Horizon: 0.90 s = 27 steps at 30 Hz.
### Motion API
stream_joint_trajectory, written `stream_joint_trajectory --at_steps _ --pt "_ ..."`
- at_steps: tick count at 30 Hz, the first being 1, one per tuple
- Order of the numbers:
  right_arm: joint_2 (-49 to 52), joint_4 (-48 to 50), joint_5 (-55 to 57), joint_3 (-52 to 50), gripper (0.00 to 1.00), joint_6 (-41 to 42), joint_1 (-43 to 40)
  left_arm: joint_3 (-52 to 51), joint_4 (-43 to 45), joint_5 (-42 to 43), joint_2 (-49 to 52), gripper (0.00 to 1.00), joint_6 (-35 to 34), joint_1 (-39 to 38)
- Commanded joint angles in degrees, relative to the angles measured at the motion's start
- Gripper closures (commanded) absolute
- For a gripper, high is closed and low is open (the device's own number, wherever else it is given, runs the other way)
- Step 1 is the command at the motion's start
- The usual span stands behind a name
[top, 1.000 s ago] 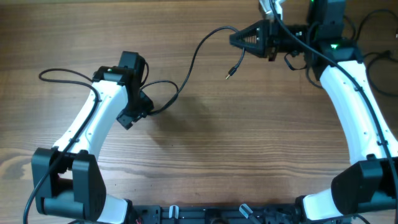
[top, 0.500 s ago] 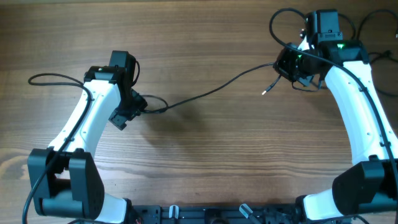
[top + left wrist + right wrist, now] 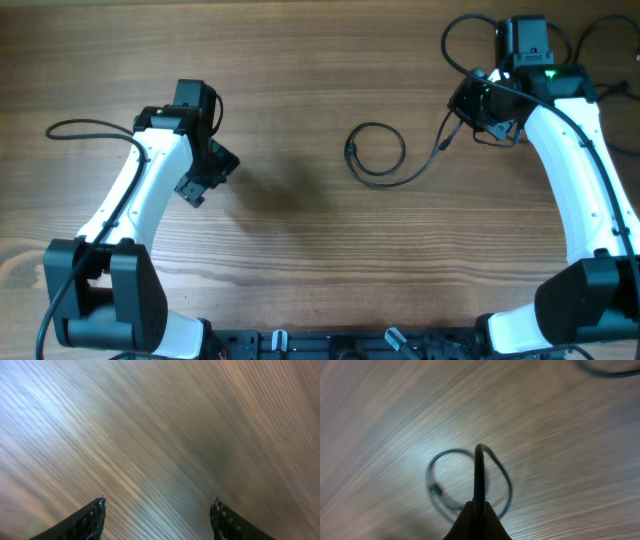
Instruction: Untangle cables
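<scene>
Wood-grain tabletop (image 3: 320, 260) fills the whole overhead shot. The left arm (image 3: 150, 190) comes up from 7 o'clock and the right arm (image 3: 570, 170) from 5 o'clock, both white with black joints.

One thin black cable (image 3: 404, 150) lies just off centre toward 2 o'clock, curled in a single flat loop. A small plug (image 3: 350, 152) sits on the loop's 9 o'clock side. From the loop's 4 o'clock side the cord runs up toward 2 o'clock, to the right claw (image 3: 472, 105).

The right wrist view shows that claw (image 3: 477, 522) pinched together on the cable (image 3: 479, 475), which rises straight from the tips.

The left claw (image 3: 205, 178) is out at 9 o'clock, well apart from the cable. Its wrist view is blurry, but the left claw (image 3: 157, 515) has its fingers spread with only bare wood between them.
</scene>
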Motion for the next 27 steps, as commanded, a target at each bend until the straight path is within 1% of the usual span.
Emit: stream_joint_trajectory --at_steps 1,2,3,4,7,9,11,12,14,15,17,19,22,24,25,27 --pt "-0.7 2.9 -20.3 0.3 0.96 -8.6 0.4 0.2 4.7 20.0 0.5 0.28 9.7 -0.3" --pt "-0.7 4.4 -28.9 0.3 0.96 -12.7 1.6 0.2 6.0 23.2 0.5 0.27 10.0 -0.8" --pt "-0.7 5.1 -34.2 0.3 0.96 -14.8 2.6 0.2 6.7 24.2 0.5 0.26 10.0 -1.4" --pt "-0.7 6.3 -41.3 0.3 0.96 -17.6 4.6 0.2 7.4 24.1 0.5 0.23 10.0 -2.3" --pt "-0.7 10.8 -53.9 0.3 0.96 -21.9 10.3 0.3 8.2 24.2 0.5 0.19 10.0 -4.3" --pt "-0.7 15.8 -58.2 0.3 0.96 -20.9 14.8 0.2 8.1 24.2 0.5 0.17 10.0 -5.5" --pt "-0.7 21.4 -60.0 0.3 0.96 -15.2 17.8 0.2 8.1 24.2 0.5 0.16 10.0 -6.5" --pt "-0.7 25.0 -62.9 0.3 0.96 -13.0 18.8 0.2 8.1 24.0 0.5 0.15 10.0 -7.0" --pt "-0.7 31.7 -67.8 0.3 0.96 -8.8 19.6 0.2 8.1 23.7 0.5 0.18 9.7 -7.1" --pt "-0.7 36.8 -69.9 0.3 0.96 -4.7 19.7 0.2 8.1 23.7 0.5 0.18 9.7 -7.1" --pt "-0.7 43.6 -70.0 0.3 0.96 1.2 19.1 0.2 7.4 23.7 0.5 0.2 9.8 -7.1" --pt "-0.7 48.4 -70.0 0.3 0.96 5.6 17.7 0.2 6.0 23.3 0.5 0.24 10.8 -7.1" --pt "-0.7 55.8 -69.9 0.3 0.96 12.6 13.6 0.2 3.0 23.6 0.6 0.24 12.9 -7.2" --pt "-0.7 59.0 -69.9 0.3 0.96 15.2 12.7 0.2 2.7 24.1 0.6 0.24 13.4 -7.8" --pt "-0.7 62.0 -69.9 0.3 0.96 18.1 12.6 0.2 3.0 25.2 0.6 0.24 14.8 -8.7" --pt "-0.7 66.1 -70.0 0.3 0.96 22.9 12.6 0.2 3.9 25.0 0.6 0.25 15.2 -10.1"
